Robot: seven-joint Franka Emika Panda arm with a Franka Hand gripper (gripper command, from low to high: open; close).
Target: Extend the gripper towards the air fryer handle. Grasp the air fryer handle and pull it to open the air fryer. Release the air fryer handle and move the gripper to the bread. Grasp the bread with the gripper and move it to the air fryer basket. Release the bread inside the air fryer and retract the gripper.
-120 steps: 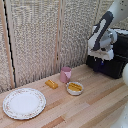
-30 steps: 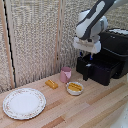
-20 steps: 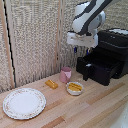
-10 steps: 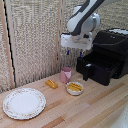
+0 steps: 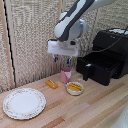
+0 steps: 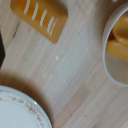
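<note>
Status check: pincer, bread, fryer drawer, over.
Pincer open, empty, above pink cup. Bread on table, untouched. Air fryer basket pulled open. Path clear.

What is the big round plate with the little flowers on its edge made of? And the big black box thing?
The round white plate with a floral rim looks like glazed ceramic: smooth, pale, with a printed rim pattern, though it might be melamine. The glossy black boxy air fryer looks like moulded plastic, since its rounded edges catch soft highlights. Both stand on a light wooden table with visible grain.
</note>
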